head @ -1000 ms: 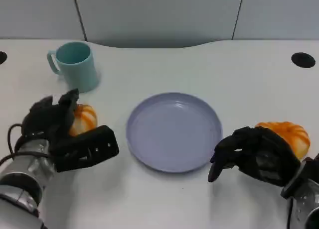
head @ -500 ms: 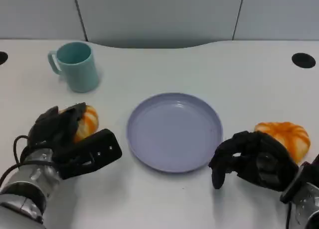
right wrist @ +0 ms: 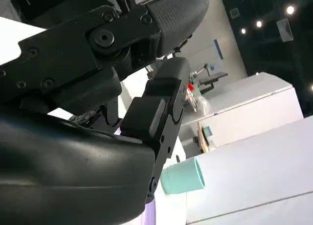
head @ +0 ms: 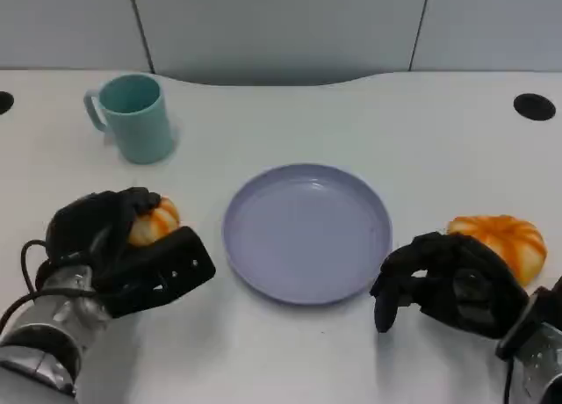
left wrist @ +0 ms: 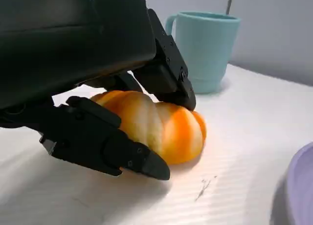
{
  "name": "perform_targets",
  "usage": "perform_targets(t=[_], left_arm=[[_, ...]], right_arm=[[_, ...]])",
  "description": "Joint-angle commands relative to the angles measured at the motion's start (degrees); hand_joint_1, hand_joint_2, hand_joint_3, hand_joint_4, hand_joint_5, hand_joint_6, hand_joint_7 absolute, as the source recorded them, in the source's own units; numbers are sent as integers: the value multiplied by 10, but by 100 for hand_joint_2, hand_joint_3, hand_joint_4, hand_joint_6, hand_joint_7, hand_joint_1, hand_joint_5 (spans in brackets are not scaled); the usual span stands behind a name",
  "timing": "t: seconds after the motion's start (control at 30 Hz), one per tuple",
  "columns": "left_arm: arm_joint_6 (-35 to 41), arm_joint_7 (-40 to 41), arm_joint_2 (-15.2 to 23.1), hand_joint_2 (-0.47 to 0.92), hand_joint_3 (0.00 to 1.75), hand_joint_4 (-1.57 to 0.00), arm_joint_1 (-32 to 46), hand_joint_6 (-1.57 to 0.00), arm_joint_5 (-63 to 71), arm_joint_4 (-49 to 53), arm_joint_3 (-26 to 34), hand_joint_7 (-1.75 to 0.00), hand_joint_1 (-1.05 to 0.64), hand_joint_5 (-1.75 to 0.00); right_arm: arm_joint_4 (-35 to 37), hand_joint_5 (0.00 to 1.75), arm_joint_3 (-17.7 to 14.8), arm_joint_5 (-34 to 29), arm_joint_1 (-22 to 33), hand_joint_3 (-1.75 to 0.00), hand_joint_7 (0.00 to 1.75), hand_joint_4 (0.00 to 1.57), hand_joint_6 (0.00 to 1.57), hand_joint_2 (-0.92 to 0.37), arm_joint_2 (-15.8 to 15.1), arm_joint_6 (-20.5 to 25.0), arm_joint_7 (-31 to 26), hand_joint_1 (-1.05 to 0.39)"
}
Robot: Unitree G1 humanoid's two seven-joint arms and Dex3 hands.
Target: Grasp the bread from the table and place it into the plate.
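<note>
L hand [head: 118,246] sits low on the white table [head: 290,114], fingers [left wrist: 105,146] curled over & around a bread roll [head: 151,221], orange w/ pale stripes; wrist view shows fingers above and below the roll [left wrist: 164,129], touching it, roll resting on the table, not lifted. Plate [head: 307,233], lavender, round, lies just beside L hand on its inner side, between the two hands, nothing on it. Teal mug [head: 133,117] stands upright beyond L hand, further from the robot, apart from the roll; handle points away from the plate. R hand [head: 443,281] rests near the plate's other edge, fingers curled in w/ nothing in them, not touching the plate as far as head view shows. A 2nd orange roll [head: 505,241] lies just behind R hand on its outer side, partly hidden by the hand; contact w/ it can't be told. R wrist view: own black fingers [right wrist: 161,112] bent close to the shell, teal mug [right wrist: 183,176] far off, sideways in that view. Black round hole [head: 534,105] in the table well beyond R hand, near far edge.
</note>
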Motion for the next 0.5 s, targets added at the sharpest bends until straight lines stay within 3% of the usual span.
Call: perform_targets(t=[0.03,0.23,0.33,0.43,0.5], left_arm=[[-32,16,7,86,0,-96,-6,-118,-8,-2,11,-7,-20,-66],[-37,19,7,85,0,-95,-7,-118,-6,-1,15,-6,-21,-69],[-100,33,1,87,1,-89,-23,-115,-27,-12,38,-3,-19,-66],[-142,47,-7,88,0,-87,-34,-115,-33,-18,44,-2,-19,-85],[-155,50,-13,88,0,-82,-39,-115,-34,-19,46,-2,-19,-88]], right_arm=[[-5,109,-4,7,-12,0,0,81,114,-88,-7,-4,7,-47],[-5,112,-6,9,-12,0,0,80,114,-88,-6,-7,9,-47],[1,109,0,-4,-17,0,1,81,116,-89,-7,-30,-9,-52],[3,106,-7,4,-19,0,0,81,115,-89,-2,-36,-3,-47],[5,105,-5,1,-21,0,1,82,116,-88,-4,-33,-6,-48]])
